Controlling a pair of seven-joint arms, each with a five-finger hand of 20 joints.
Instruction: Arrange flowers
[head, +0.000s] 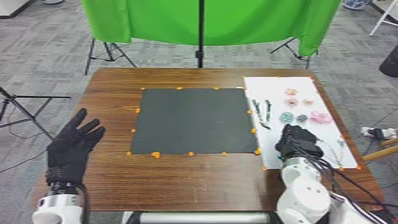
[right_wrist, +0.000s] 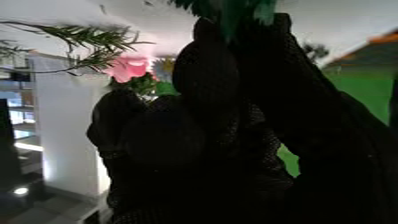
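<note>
The left hand (head: 69, 152) is above the worktop's (head: 111, 185) left edge, fingers slightly apart, pointing far. Right of the dark mat (head: 195, 120), green sprigs (head: 257, 106) run near-to-far on the white sheet (head: 275, 83). The right hand (head: 298, 140) is beside them, its fingers nearly closed; the pink flower (head: 321, 117) is farther right.

Beyond the tabletop (head: 110, 107) hangs a green cloth (head: 213, 21) on a black stand (head: 201, 54), with black tripod legs (head: 108, 52) to either side of that stand, grey tiled floor (head: 40, 47) all around the tabletop, and, right of it, a dark round-sided object (head: 389, 62) on the floor.
</note>
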